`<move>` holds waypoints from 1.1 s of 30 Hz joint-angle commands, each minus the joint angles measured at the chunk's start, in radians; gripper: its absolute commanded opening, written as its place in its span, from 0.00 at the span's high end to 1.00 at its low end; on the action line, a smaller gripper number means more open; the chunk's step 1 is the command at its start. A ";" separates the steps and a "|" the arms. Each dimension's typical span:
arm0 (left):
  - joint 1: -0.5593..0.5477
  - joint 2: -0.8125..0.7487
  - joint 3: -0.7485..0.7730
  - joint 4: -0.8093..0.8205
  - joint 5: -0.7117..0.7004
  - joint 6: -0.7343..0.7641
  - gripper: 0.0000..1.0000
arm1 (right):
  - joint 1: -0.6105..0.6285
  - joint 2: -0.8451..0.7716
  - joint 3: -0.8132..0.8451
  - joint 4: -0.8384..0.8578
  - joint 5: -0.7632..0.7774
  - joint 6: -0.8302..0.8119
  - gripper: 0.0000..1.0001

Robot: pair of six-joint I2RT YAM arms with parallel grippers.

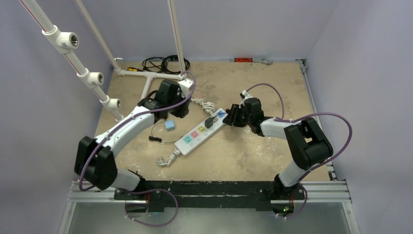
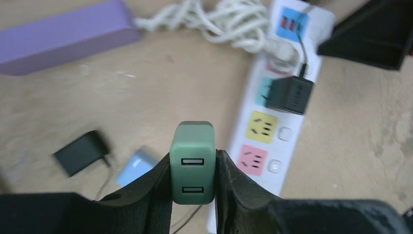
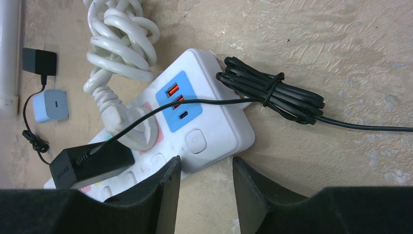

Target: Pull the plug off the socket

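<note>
The left gripper (image 2: 193, 156) is clamped on a green two-port USB charger (image 2: 192, 141), its two black fingers pressed against the charger's sides, the USB ports facing the wrist camera. The charger is held above the tan table (image 1: 253, 156), clear of the white power strip (image 1: 200, 132) and just to the side of its pink and yellow outlet faces. The strip lies diagonally at the middle of the table, between the two arms. A black adapter (image 2: 290, 95) is plugged into the next outlet along from the yellow one, and its thin black lead runs over the strip's blue USB panel (image 3: 178, 101) to a tied black cable bundle (image 3: 270, 92) lying on the table beside the strip's far end. A white plug (image 3: 134, 127) sits in the outlet beside that panel, and its white cord is gathered into a coiled bundle (image 3: 122, 39) just off the strip. The right gripper (image 3: 204, 190) is at that far end with its fingers apart and nothing pinched between them; the strip's corner lies just beyond the gap. A light blue adapter (image 2: 136, 165) and a small black adapter (image 2: 80, 153) lie loose on the table near the left gripper, and a purple box (image 2: 63, 36) lies further off.
</note>
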 commanded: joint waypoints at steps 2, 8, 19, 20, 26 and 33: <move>0.079 -0.099 -0.022 0.027 -0.199 0.017 1.00 | -0.007 0.038 -0.006 -0.095 0.068 -0.047 0.55; 0.097 0.011 0.012 -0.051 -0.448 -0.016 1.00 | -0.008 0.019 -0.015 -0.093 0.062 -0.048 0.55; 0.198 0.136 0.035 -0.102 -0.447 -0.058 1.00 | -0.008 0.010 -0.023 -0.090 0.059 -0.047 0.55; 0.203 0.149 0.036 -0.106 -0.433 -0.058 1.00 | -0.008 0.010 -0.023 -0.091 0.059 -0.047 0.55; 0.221 0.234 0.057 -0.159 -0.374 -0.073 1.00 | -0.007 0.010 -0.023 -0.090 0.059 -0.047 0.55; 0.225 0.260 0.072 -0.179 -0.363 -0.078 0.69 | -0.008 0.012 -0.021 -0.090 0.059 -0.047 0.55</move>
